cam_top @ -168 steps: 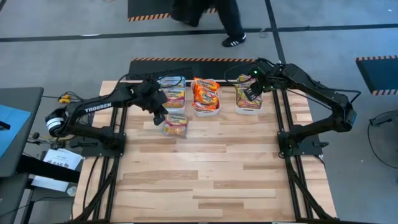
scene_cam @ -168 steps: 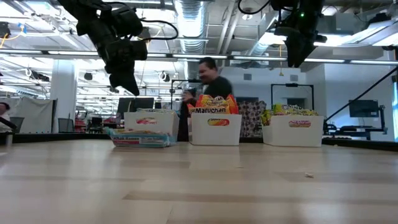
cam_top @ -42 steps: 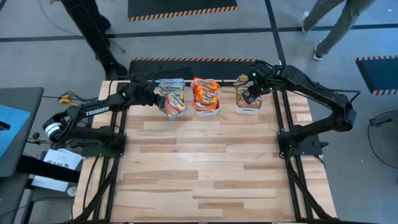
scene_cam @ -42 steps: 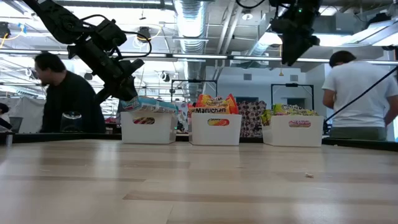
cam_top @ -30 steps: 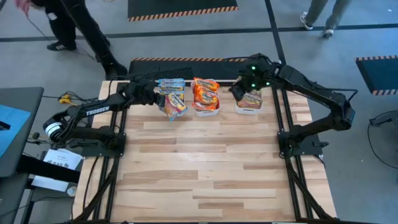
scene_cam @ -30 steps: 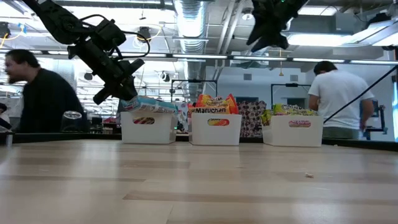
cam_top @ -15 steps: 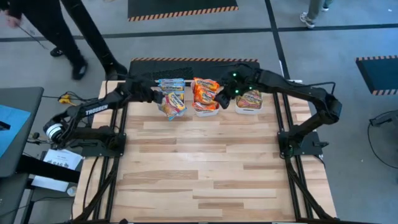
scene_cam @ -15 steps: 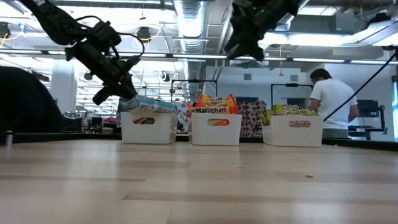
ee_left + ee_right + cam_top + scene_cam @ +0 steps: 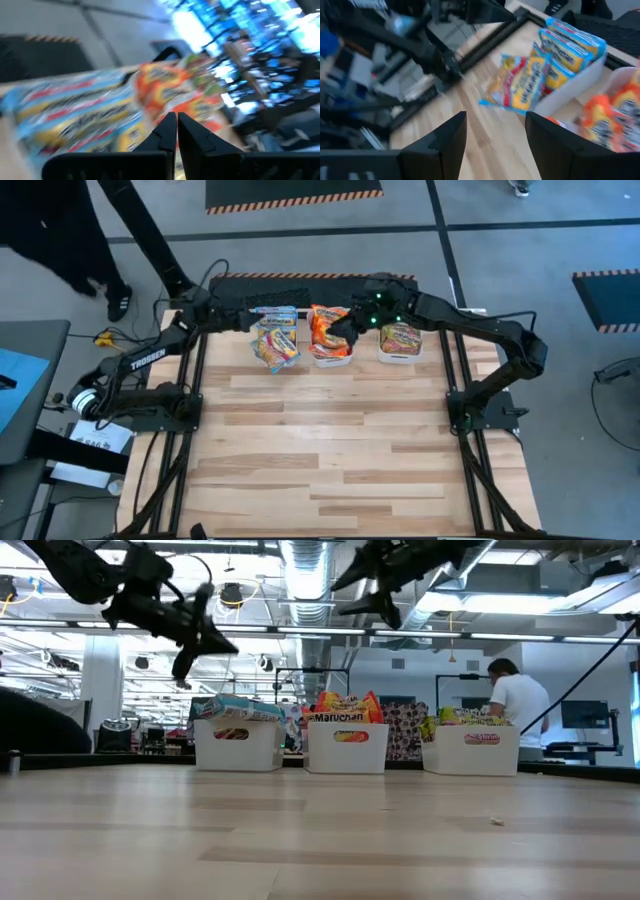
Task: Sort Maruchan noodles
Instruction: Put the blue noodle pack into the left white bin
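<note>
One blue packet [image 9: 276, 347] overhangs its bin [image 9: 262, 339]; right end effector [image 9: 347, 330], spread wide and empty, must likely reach it, while left end effector [image 9: 196, 312] stays-free, pinched closed.

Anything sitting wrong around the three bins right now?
Yes. One blue-accented noodle packet hangs tilted over the front wall of the left bin, half out toward the table, instead of lying flat with the other packets inside; the right wrist view shows it best. The middle bin and right bin look tidy.
</note>
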### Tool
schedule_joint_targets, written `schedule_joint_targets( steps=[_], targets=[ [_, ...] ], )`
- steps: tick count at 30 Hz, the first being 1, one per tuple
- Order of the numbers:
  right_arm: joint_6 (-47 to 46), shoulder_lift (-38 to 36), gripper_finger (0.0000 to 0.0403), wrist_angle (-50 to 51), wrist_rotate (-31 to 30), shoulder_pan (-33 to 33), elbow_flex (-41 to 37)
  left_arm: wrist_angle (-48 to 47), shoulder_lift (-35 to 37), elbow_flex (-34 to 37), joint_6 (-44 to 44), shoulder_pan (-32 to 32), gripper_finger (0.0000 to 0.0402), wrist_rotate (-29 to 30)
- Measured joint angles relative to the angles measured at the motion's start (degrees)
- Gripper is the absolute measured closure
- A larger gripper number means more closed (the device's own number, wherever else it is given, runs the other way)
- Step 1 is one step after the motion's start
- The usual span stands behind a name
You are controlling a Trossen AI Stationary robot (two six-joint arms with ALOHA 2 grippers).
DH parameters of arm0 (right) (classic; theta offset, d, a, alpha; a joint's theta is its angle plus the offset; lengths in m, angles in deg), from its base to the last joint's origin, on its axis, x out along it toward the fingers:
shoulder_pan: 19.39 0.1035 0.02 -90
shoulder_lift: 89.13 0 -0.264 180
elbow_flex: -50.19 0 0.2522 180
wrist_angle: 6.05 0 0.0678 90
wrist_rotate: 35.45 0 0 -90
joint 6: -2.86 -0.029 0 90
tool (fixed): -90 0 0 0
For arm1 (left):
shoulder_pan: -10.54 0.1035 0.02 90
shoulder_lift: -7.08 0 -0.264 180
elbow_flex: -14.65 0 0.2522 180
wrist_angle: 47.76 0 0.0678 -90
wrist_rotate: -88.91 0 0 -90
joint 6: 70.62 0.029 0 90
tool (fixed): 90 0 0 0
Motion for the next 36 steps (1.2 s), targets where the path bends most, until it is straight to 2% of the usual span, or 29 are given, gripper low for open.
schedule_joint_targets(
  steps=[5, 13, 21, 28, 33, 36],
  targets=[
    [-10.15, 2.58, 0.0175, -6.44, 0.0, 1.84, 0.0, 5.96, 2.32, -0.07, -0.23, 0.95, 0.0401, -6.95],
    [-29.5, 9.84, 0.0175, -10.13, 0.16, 5.43, -0.1, -2.07, 4.16, -4.12, 1.88, 2.69, 0.0401, -19.0],
    [-40.31, 15.84, 0.0175, -20.93, 0.23, 9.54, -0.01, -6.82, 6.0, -7.36, 5.79, 3.1, 0.0401, -26.49],
    [-50.16, 21.0, 0.0176, -23.99, -6.98, 13.17, -0.02, -9.48, 7.44, -7.78, 7.77, 3.14, 0.0401, -28.3],
    [-59.28, 23.5, 0.0179, -24.36, -15.27, 16.28, -0.03, -22.52, 7.8, -7.78, 17.08, 3.93, 0.0402, -27.15],
    [-63.88, 24.99, 0.0179, -25.1, -18.48, 17.43, -0.04, -31.08, 7.78, -7.78, 24.01, 3.95, 0.0402, -22.26]
  ],
)
